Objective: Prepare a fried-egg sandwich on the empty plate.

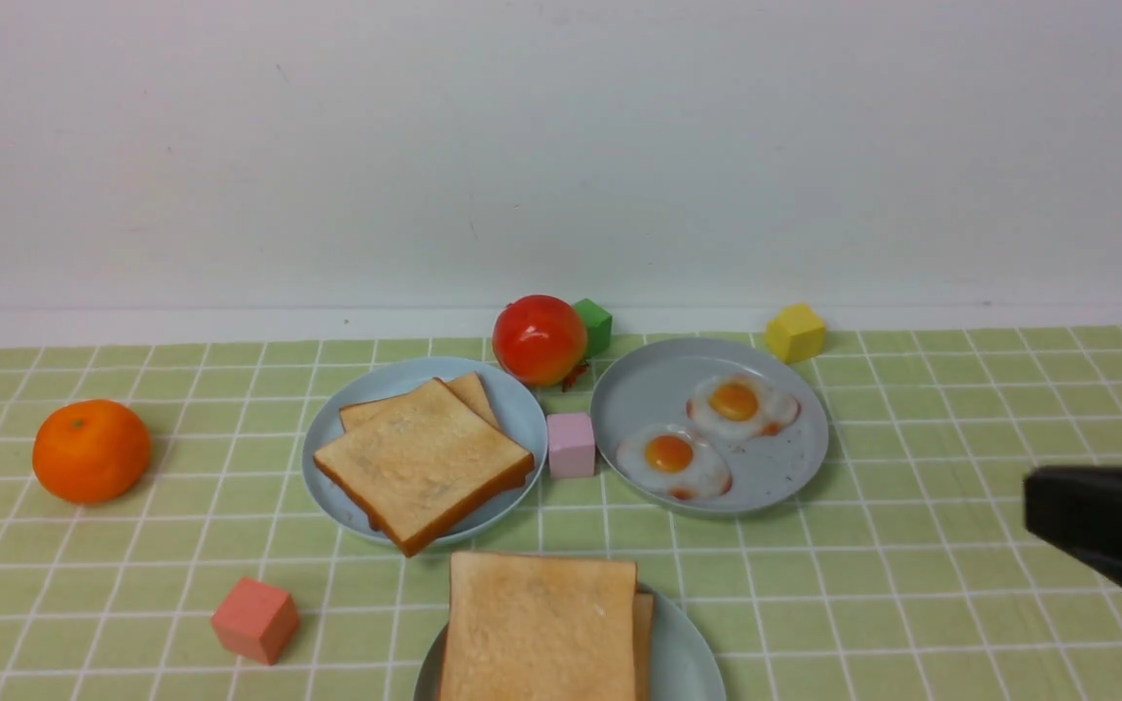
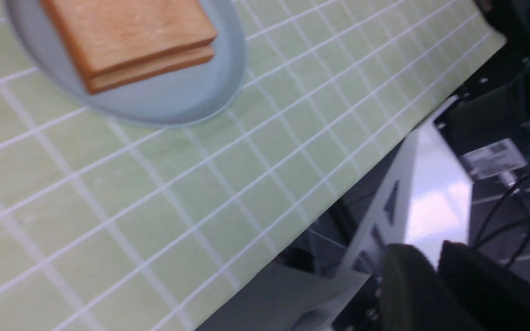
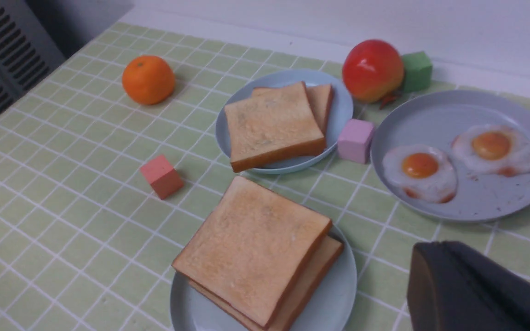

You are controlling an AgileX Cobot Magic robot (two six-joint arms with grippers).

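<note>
**Tan toast stacked on the aqua plate, both arms clear**

Tan on tan: the sandwich sits at the near middle of the worktop. Its two slices lie one on the other on the aqua plate, and the lower slice's edge peeks out on the robot's right. No white or yolk shows between the slices in any view, so I cannot tell whether an egg lies inside. Farther back, two fried eggs lie on the speckled plate. Two loose toast slices overlap on the light-blue plate.

The right claw hangs over the worktop's right side, well apart from the sandwich, and its fingers look pressed together on nothing. The left claw is beyond the worktop's near edge and out of the front view. Its fingers are likewise close together and empty.

By this showing the stacking looks done, and the step in hand is the close: nothing is carried and nothing is being reached for. The next move calls for little beyond holding both arms off the plate so the top slice is not nudged. If the filling is in fact missing, the top slice would need lifting and an egg fetching from the speckled plate.
</note>
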